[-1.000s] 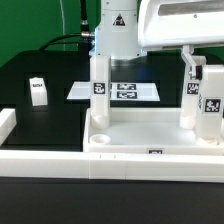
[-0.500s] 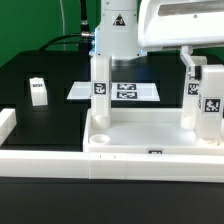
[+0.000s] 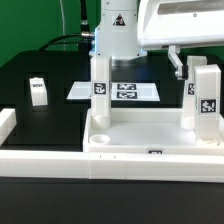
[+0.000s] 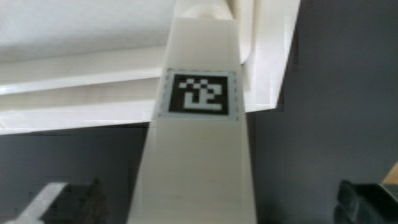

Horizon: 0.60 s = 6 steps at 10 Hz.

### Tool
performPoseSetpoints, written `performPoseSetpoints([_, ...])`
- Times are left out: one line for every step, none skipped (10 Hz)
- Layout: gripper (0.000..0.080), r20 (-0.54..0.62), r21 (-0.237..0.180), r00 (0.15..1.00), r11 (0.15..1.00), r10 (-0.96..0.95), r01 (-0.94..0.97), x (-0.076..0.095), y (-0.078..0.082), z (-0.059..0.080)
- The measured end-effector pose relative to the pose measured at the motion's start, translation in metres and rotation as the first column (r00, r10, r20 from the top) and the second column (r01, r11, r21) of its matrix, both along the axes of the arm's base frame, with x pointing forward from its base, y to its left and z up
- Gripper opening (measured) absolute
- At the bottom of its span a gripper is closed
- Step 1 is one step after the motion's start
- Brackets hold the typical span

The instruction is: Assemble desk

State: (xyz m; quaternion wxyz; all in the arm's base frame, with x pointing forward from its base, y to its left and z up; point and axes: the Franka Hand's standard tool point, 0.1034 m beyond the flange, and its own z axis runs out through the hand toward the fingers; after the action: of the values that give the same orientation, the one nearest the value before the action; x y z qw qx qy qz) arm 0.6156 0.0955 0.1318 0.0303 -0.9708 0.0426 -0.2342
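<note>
**Q:** Exterior view: claw condition?
**A:** Gripper [image 3: 197, 66] spread. Its visible finger [image 3: 176, 64] stands clear of the upright leg [image 3: 206, 105], which is seated in the tabletop [image 3: 120, 160] corner at the exterior view's right. Second leg [image 3: 100, 90] is upright in the left corner. Third leg [image 3: 38, 92] is well apart.
**Q:** Wrist view?
**A:** The upright leg stands between both fingertips [image 4: 54, 200], untouched.

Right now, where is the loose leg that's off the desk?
Exterior view's left: the loose leg sits alone on the black table, left of the marker board and apart from the tabletop.
</note>
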Motion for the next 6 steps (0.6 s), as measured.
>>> performPoseSetpoints([0.0647,0.002,-0.001,1.0,1.0,0.003,-0.003,0.001,-0.002,0.004])
performPoseSetpoints([0.0649,-0.001,-0.004,1.0,1.0,0.008,-0.008,0.003,-0.003,0.007])
performPoseSetpoints([0.0649,-0.005,-0.006,1.0,1.0,0.015,-0.015,0.007,-0.005,0.011])
performPoseSetpoints([0.0649,-0.005,-0.005,1.0,1.0,0.014,-0.014,0.009,-0.006,0.014])
performPoseSetpoints([0.0649,-0.004,-0.005,1.0,1.0,0.013,-0.013,0.01,-0.007,0.014])
performPoseSetpoints([0.0649,-0.006,-0.005,1.0,1.0,0.014,-0.014,0.009,-0.006,0.013])
